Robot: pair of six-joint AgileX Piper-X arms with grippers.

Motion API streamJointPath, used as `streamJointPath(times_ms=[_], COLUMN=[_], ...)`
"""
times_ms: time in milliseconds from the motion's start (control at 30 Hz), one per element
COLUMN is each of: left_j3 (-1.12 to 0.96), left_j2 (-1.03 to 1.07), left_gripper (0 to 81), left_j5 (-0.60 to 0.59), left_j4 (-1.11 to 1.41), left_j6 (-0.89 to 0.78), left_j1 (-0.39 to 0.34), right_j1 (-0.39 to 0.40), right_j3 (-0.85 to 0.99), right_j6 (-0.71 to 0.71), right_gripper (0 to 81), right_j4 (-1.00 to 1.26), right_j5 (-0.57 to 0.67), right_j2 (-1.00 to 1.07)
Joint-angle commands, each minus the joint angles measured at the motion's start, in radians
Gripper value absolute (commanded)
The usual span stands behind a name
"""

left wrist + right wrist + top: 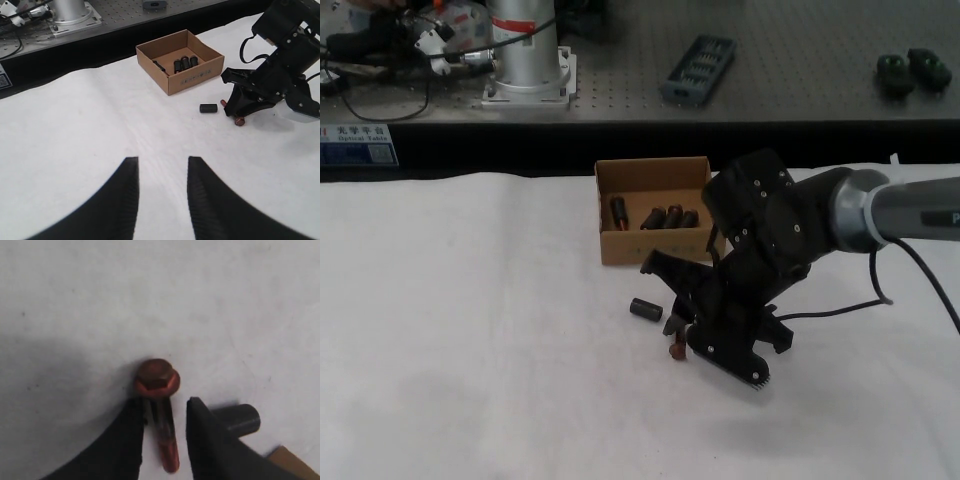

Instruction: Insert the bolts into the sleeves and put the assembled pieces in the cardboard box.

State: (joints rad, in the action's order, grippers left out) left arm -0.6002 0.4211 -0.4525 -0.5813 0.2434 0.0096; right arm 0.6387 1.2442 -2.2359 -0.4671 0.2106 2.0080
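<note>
Bolt (161, 415), reddish with a flanged hex head, lies flat on the white-covered bench (470, 350) just in front of the cardboard box (655, 245). A loose black sleeve (645, 309) lies on its side, also in front of the box, near the bolt but not touching it. The box already holds several assembled pieces (668, 217). The right gripper (165, 401) is down over the bolt, its fingers narrowly apart and straddling the shank just below the head; it is judged not yet clamped. The left gripper (160, 160) hangs apart and empty above bare cloth, well away from the front of the box. Handling assessment: the bolt appears small, rigid and light, and it needs little force. Its round shank may roll or pivot between flat pads, so the hold is best taken close under the head, leaving the far end free to enter the sleeve. The sleeve appears to be a short, stiff tube that will roll readily; it should be held across its outside at mid-length, keeping the bore unobstructed.
</note>
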Motion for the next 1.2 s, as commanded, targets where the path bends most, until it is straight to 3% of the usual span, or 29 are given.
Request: streamJointPath(times_ms=[0, 233, 500, 867, 1167], left_j3=[-0.003, -0.003, -0.003, -0.003, -0.003], left_j2=[-0.008, -0.008, -0.008, -0.008, -0.008], left_gripper=[24.3, 24.3, 24.3, 24.3, 24.3], left_j5=[0.001, 0.001, 0.001, 0.001, 0.001], left_j4=[-0.003, -0.003, -0.003, -0.003, -0.003], left_j6=[0.005, 0.005, 0.005, 0.005, 0.005], left_j1=[0.003, 0.003, 0.003, 0.003, 0.003], right_j1=[-0.004, -0.004, 0.008, 0.023, 0.075], right_j3=[-0.004, -0.004, -0.004, -0.004, -0.004], right_j6=[-0.01, -0.01, -0.01, 0.003, 0.369], right_gripper=[25.1, 24.1, 3.3, 2.2, 2.8], right_j4=[0.008, -0.02, -0.082, -0.082, -0.028], right_j5=[0.005, 0.005, -0.016, -0.117, -0.179], right_j2=[0.043, 0.046, 0.046, 0.042, -0.049])
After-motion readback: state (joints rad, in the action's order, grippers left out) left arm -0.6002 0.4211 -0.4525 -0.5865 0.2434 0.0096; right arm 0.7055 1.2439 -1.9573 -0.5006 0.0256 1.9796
